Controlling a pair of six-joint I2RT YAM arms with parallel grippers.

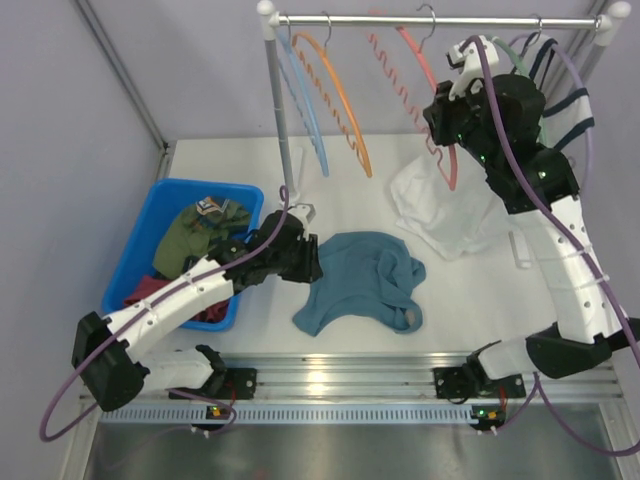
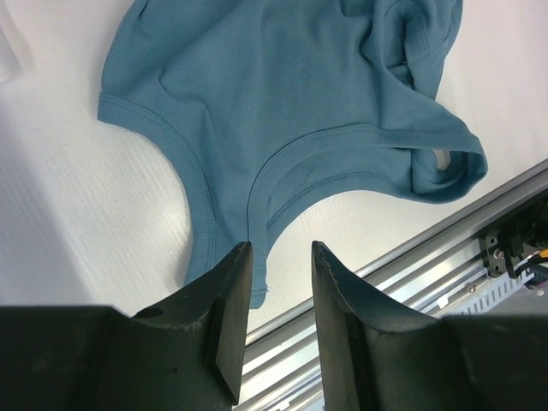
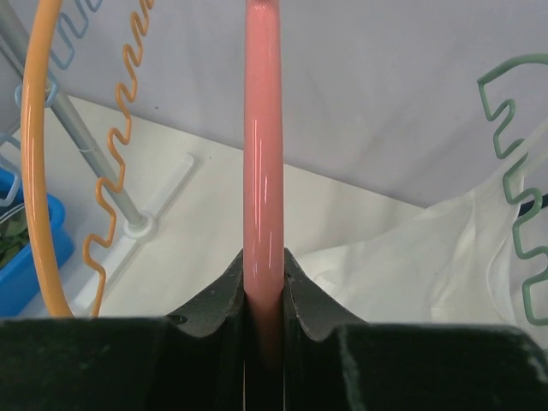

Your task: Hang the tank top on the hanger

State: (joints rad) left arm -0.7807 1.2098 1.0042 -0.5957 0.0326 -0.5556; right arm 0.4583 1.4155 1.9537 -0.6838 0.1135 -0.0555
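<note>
The teal tank top (image 1: 360,280) lies crumpled on the white table in front of the rack. In the left wrist view the tank top (image 2: 282,86) shows its scooped neck and a strap running down to my fingers. My left gripper (image 2: 281,257) is open, low over that strap's end, with nothing between its fingers; from above the left gripper (image 1: 314,266) sits at the top's left edge. The salmon hanger (image 1: 428,62) hangs from the rail. My right gripper (image 3: 263,261) is shut on the hanger (image 3: 261,128), on its smooth arm, and from above the right gripper (image 1: 445,128) is high by the rack.
A blue bin (image 1: 140,250) of clothes stands at the left. A white top (image 1: 440,205) drapes under the rack rail (image 1: 430,20). An orange hanger (image 1: 345,100), a light blue hanger (image 1: 305,100) and a green hanger (image 3: 514,171) hang nearby. An aluminium rail (image 2: 445,231) edges the table's front.
</note>
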